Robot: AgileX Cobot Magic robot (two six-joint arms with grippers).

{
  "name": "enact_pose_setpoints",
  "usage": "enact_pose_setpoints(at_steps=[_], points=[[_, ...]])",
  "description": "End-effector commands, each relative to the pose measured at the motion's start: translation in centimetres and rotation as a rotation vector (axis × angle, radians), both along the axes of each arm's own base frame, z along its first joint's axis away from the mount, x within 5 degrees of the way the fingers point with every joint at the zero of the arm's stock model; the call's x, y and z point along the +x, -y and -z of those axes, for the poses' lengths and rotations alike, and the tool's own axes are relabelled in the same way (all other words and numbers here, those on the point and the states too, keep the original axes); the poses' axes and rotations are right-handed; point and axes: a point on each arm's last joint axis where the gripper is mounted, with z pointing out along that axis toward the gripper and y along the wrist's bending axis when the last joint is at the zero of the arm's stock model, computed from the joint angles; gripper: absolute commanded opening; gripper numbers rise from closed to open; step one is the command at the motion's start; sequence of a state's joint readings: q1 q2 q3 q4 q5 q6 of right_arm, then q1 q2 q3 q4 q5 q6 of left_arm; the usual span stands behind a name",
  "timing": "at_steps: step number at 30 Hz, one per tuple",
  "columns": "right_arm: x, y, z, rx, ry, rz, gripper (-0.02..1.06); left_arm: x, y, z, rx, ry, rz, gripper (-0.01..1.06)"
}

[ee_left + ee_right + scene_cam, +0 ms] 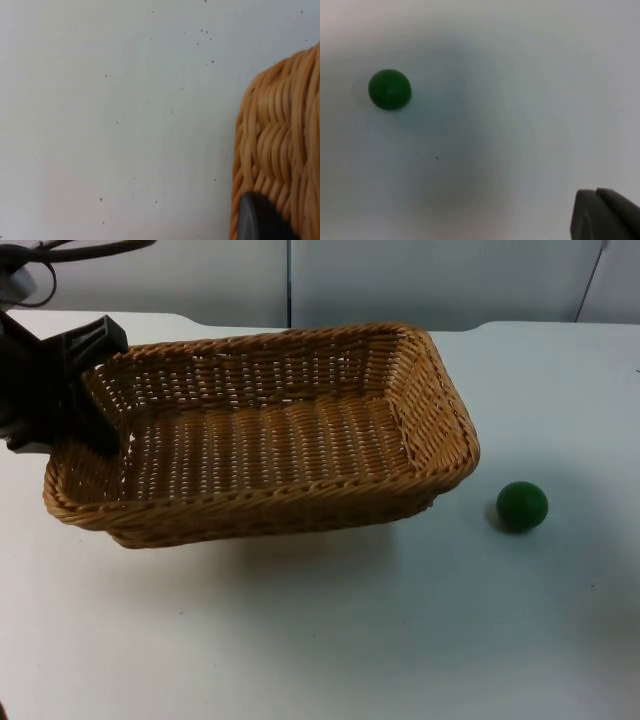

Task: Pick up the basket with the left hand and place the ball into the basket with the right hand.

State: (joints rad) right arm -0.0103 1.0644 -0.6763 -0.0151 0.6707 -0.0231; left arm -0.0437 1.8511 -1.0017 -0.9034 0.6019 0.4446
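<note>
Nearest the camera in the top view it's just bare white table (320,640), lots of open room across the whole front. No brands, labels or writing that I can read anywhere.

A bit further back, the little green ball (522,506) sits on the table off the basket's right end, close but not touching, with free table all around it. In the right wrist view the ball (390,89) is well apart from the black fingertip (605,215) of the right gripper, which hangs above the table; can't tell if that one's open or closed.

The tan wicker basket (270,430) is a long rectangular tray, nothing inside it. Its left end looks lifted a little, with a shadow under the front edge. The left gripper (85,405) comes in from the upper left, angled down, and is clamped on the rim of the basket's left short end, one finger inside. In the left wrist view the weave (280,150) is right against the fingertip (260,220).

Behind it all, the table ends at the grey partition wall (430,280).
</note>
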Motion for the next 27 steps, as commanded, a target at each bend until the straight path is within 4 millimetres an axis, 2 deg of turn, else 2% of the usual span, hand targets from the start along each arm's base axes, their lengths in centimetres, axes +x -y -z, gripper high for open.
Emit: enact_pose_setpoints(at_steps=[1, 3, 4, 8, 9, 10, 13, 14, 18, 19, 23, 24, 27], points=[[2.5, -0.9, 0.2, -0.018, -0.028, -0.055, 0.04, -0.1, 0.1, -0.6, -0.032, 0.004, -0.020, 0.00], [4.8, -2.5, 0.5, -0.009, -0.056, -0.109, 0.19, -0.1, 0.1, -0.6, -0.032, 0.004, -0.020, 0.00], [4.8, -2.5, 0.5, -0.009, -0.056, -0.109, 0.19, -0.1, 0.1, -0.6, -0.032, 0.004, -0.020, 0.00], [8.7, -5.4, 2.2, 0.010, -0.112, -0.180, 0.68, -0.1, 0.1, -0.6, -0.032, 0.004, -0.020, 0.00], [8.7, -5.4, 2.2, 0.010, -0.112, -0.180, 0.68, -0.1, 0.1, -0.6, -0.032, 0.004, -0.020, 0.00], [9.9, -6.2, 3.1, 0.023, -0.131, -0.171, 0.78, -0.1, 0.1, -0.6, -0.032, 0.004, -0.020, 0.00], [11.7, -7.3, 5.2, 0.043, -0.158, -0.152, 0.78, -0.1, 0.1, -0.6, -0.032, 0.004, -0.020, 0.00], [11.7, -7.3, 5.2, 0.043, -0.158, -0.152, 0.78, -0.1, 0.1, -0.6, -0.032, 0.004, -0.020, 0.00], [13.2, -8.6, 8.4, 0.086, -0.166, -0.143, 0.78, -0.1, 0.1, -0.6, -0.032, 0.004, -0.020, 0.00], [13.2, -8.6, 8.4, 0.086, -0.166, -0.143, 0.78, -0.1, 0.1, -0.6, -0.032, 0.004, -0.020, 0.00], [14.1, -9.8, 11.0, 0.101, -0.162, -0.152, 0.77, -0.1, 0.0, -0.6, -0.030, 0.006, -0.022, 0.00], [14.1, -9.8, 11.0, 0.101, -0.162, -0.152, 0.77, -0.1, 0.0, -0.6, -0.030, 0.006, -0.022, 0.00], [14.7, -10.5, 12.6, 0.098, -0.162, -0.161, 0.77, 0.0, 0.0, -0.6, -0.028, 0.009, -0.024, 0.00]])
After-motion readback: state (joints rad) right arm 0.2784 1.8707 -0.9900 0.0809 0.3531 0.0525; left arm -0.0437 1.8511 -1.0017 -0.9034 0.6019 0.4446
